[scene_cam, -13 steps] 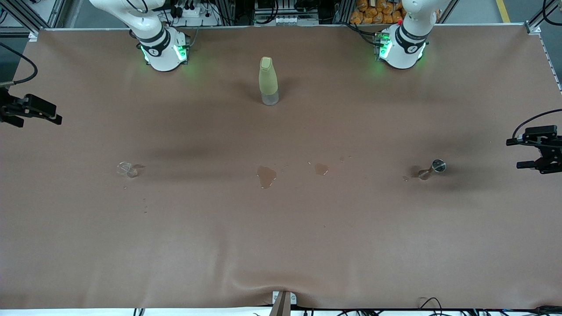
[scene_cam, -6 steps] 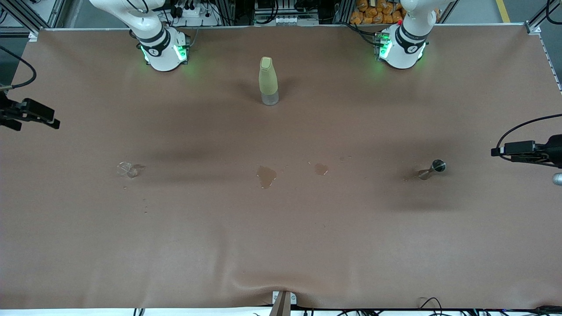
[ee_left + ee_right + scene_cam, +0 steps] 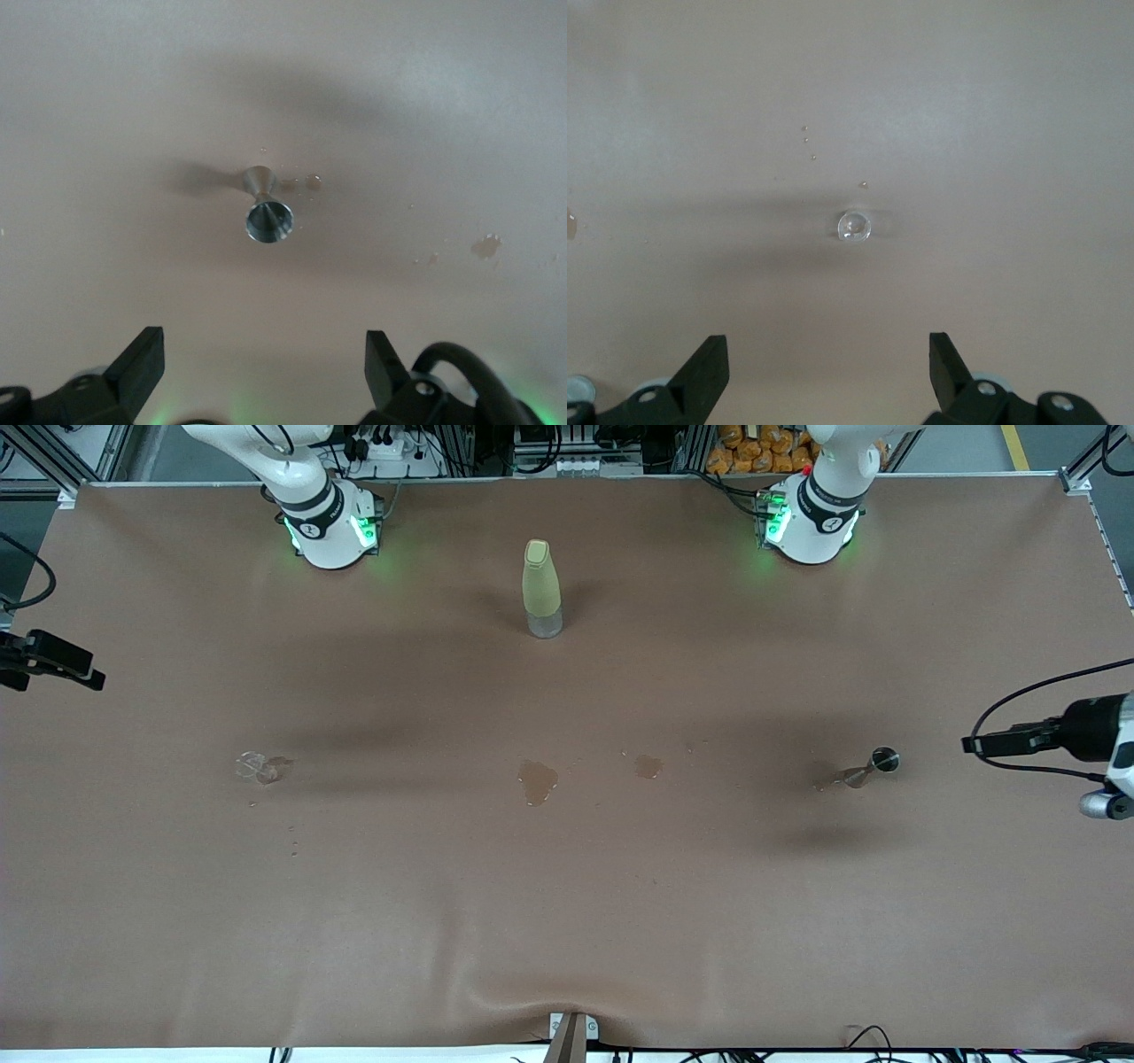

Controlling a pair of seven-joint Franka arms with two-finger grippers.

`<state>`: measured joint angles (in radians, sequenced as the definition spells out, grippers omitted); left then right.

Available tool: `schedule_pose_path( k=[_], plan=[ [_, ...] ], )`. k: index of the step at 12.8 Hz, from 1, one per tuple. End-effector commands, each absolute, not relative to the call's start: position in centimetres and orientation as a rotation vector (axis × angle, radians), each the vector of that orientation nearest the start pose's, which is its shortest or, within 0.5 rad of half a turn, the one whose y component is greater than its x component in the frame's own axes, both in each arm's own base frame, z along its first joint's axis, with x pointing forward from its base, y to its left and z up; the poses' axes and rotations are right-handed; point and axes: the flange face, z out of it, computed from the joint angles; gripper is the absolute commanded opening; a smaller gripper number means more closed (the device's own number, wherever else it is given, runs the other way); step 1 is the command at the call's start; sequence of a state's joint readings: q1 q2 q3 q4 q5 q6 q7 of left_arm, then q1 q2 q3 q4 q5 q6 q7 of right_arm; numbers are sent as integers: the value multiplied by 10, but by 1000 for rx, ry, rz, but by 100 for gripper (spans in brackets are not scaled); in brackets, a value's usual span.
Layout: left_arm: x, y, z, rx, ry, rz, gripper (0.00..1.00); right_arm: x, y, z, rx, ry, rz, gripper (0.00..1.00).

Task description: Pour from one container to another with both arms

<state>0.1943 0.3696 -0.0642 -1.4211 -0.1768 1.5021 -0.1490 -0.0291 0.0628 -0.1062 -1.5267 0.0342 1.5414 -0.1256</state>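
Observation:
The tiny clear glass cup (image 3: 257, 766) stands on the brown table toward the right arm's end, also centred in the right wrist view as the glass cup (image 3: 855, 226). My right gripper (image 3: 89, 677) hangs over that end's edge, open and empty (image 3: 828, 354), apart from the cup. The silvery hourglass measuring cup (image 3: 877, 763) stands toward the left arm's end, its round rim showing in the left wrist view (image 3: 268, 217). My left gripper (image 3: 974, 744) hovers over the table at that end, beside the measuring cup, open with nothing between its fingers (image 3: 264, 354).
A tall pale yellow-green bottle (image 3: 541, 589) stands mid-table near the bases. Two wet puddles (image 3: 538, 781) (image 3: 648, 766) lie between the cups. Small droplets (image 3: 292, 841) dot the cloth near the glass cup. The cloth bulges at the front edge (image 3: 567, 1001).
My left gripper has turned and moved in from the table's end toward the measuring cup. My right gripper has drifted slightly outward toward its end's edge. Both cups stay put.

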Motion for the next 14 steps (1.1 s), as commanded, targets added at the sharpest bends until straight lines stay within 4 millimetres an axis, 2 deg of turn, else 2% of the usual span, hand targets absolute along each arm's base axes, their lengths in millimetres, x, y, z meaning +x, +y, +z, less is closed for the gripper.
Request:
schedule_pose_path(
  k=[1, 3, 6, 7, 10, 12, 14],
  plan=[
    [622, 42, 498, -3222, -507, 418, 100, 559, -62, 612, -3104, 16, 75, 100],
    [608, 33, 535, -3241, -481, 338, 100, 559, -62, 613, -3106, 16, 70, 100],
    [586, 24, 571, -3250, -456, 312, 100, 559, -64, 609, -3120, -3, 88, 100],
    [581, 15, 577, -3253, -427, 321, 100, 560, -65, 608, -3124, -3, 93, 100],
    [564, 10, 588, -3252, -392, 325, 100, 557, -66, 606, -3166, -6, 139, 100],
    [556, -11, 598, -3256, -335, 301, 100, 556, -70, 606, -3165, 1, 144, 100],
    [548, -14, 609, -3258, -330, 254, 100, 556, -72, 607, -3163, 6, 139, 100]
  ],
)
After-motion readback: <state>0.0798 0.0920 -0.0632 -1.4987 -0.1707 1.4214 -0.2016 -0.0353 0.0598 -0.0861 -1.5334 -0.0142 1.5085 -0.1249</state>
